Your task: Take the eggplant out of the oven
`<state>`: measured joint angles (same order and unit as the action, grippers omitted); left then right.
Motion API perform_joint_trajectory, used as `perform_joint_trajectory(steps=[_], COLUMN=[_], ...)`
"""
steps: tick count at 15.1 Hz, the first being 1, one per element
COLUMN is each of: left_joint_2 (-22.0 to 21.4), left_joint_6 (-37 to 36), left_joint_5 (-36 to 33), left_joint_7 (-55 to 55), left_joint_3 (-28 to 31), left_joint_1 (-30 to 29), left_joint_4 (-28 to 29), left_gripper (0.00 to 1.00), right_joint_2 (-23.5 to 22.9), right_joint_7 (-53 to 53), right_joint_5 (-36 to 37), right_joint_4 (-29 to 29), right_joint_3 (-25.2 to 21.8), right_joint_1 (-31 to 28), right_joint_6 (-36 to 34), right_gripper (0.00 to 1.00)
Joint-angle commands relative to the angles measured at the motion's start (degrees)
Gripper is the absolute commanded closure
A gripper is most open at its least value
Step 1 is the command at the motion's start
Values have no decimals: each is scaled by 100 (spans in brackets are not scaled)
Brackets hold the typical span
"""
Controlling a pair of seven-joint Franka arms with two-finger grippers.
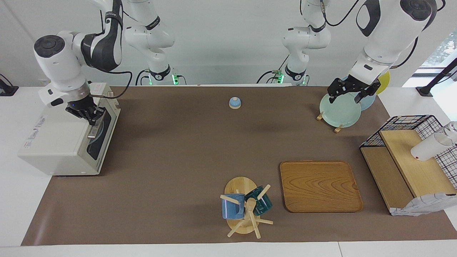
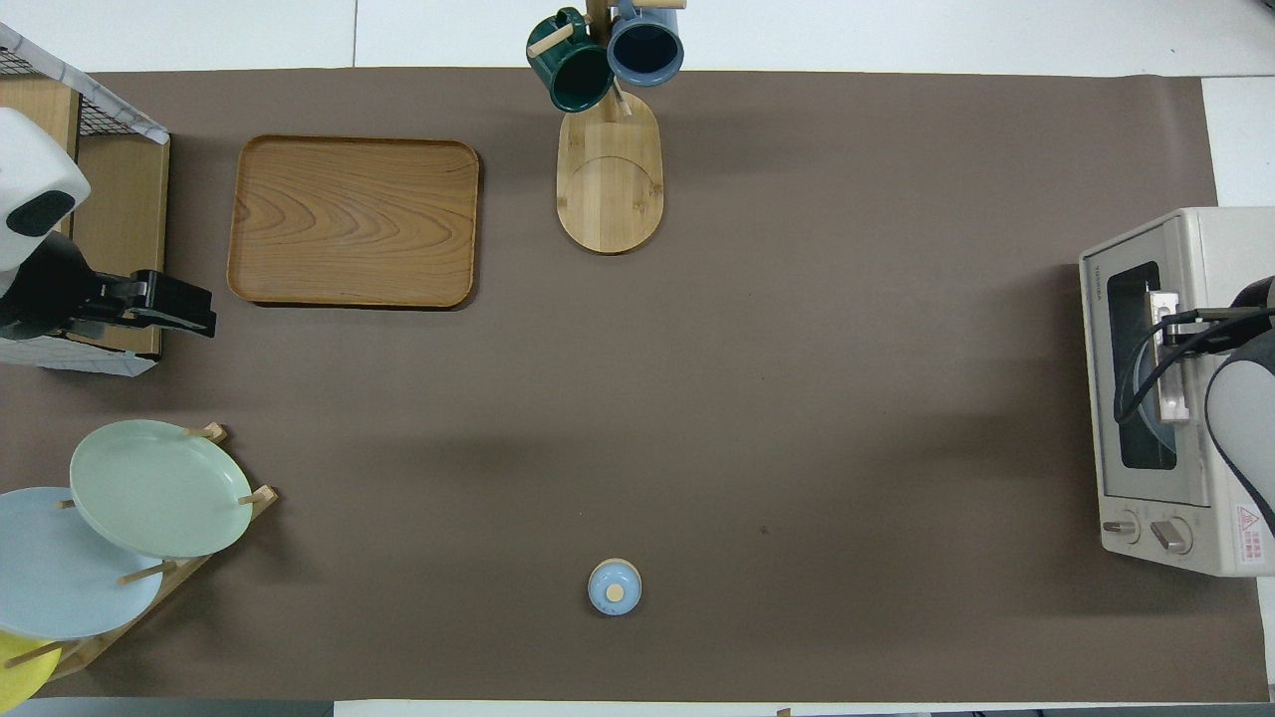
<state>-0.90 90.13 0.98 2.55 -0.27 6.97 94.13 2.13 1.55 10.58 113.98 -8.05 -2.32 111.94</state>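
The cream-white oven stands at the right arm's end of the table, and it also shows in the overhead view. Its dark glass door is closed. The eggplant is hidden; I cannot see it through the window. My right gripper is at the top of the door, right by the metal bar handle. My left gripper is open and empty, up in the air near the wire shelf, and waits.
A rack of plates and a black wire shelf with wooden boards stand at the left arm's end. A wooden tray and a mug tree lie farther from the robots. A small blue knobbed lid sits near the robots.
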Motion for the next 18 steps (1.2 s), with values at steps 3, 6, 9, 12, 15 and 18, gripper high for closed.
perform_joint_trajectory(steps=[3, 6, 9, 12, 15, 18], left_joint_2=[-33, -33, -33, -33, -33, -33], left_joint_6=[57, 57, 57, 57, 57, 57], left_joint_5=[-133, -133, -133, -133, -133, -133], left_joint_7=[-9, -9, 0, -9, 0, -9], left_joint_3=[36, 36, 36, 36, 36, 36], left_joint_1=[33, 33, 33, 33, 33, 33], left_joint_4=[53, 53, 53, 53, 53, 53], left_gripper=[0, 0, 0, 0, 0, 0], right_joint_2=[33, 16, -54, -160, -502, -555], right_joint_7=[-190, -295, -304, -287, -287, -435], right_joint_5=[102, -212, -320, -512, -784, -838], right_joint_4=[405, 538, 555, 669, 758, 976], right_joint_3=[41, 49, 58, 58, 85, 85], right_joint_1=[-5, 100, 206, 223, 354, 619], right_joint_6=[416, 461, 496, 837, 1382, 1821], right_gripper=[100, 100, 100, 100, 100, 100])
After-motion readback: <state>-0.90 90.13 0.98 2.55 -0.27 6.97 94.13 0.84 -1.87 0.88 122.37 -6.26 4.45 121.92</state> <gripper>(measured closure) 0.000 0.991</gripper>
